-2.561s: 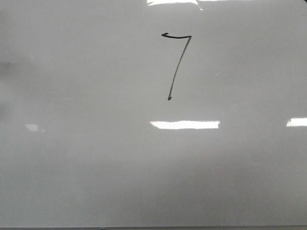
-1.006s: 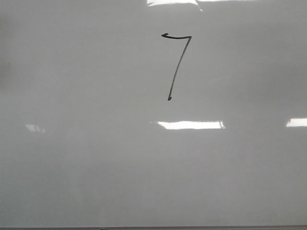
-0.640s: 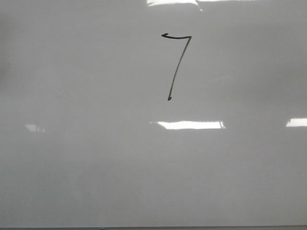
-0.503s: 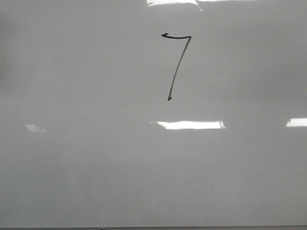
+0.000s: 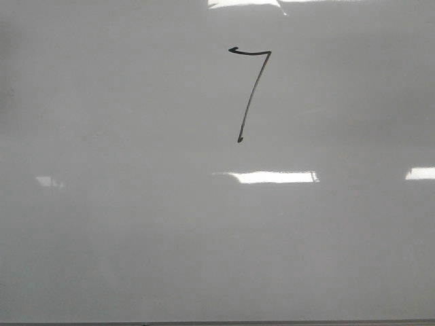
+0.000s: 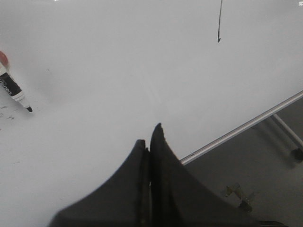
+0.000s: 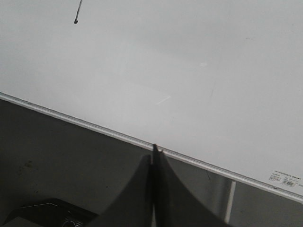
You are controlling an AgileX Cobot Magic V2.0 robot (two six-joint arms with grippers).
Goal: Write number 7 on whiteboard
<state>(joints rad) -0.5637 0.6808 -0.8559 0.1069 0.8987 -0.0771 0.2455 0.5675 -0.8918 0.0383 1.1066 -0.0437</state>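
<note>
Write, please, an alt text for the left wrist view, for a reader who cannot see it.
The left claw, shut and empty, hangs over the whiteboard. A marker lies on the board off to one side, apart from the claw, and the lower end of the number 7 shows at the far edge. The board's metal frame runs beside a dark floor.

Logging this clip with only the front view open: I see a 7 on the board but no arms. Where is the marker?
Observer: The marker lies on the whiteboard, held by neither gripper.
Operator: Left gripper?
Observer: The left gripper is shut and empty, over the board near its edge.
Operator: And the right?
Observer: The right gripper is shut and empty too, by the board's frame; only the number 7 stem's end shows there.
</note>
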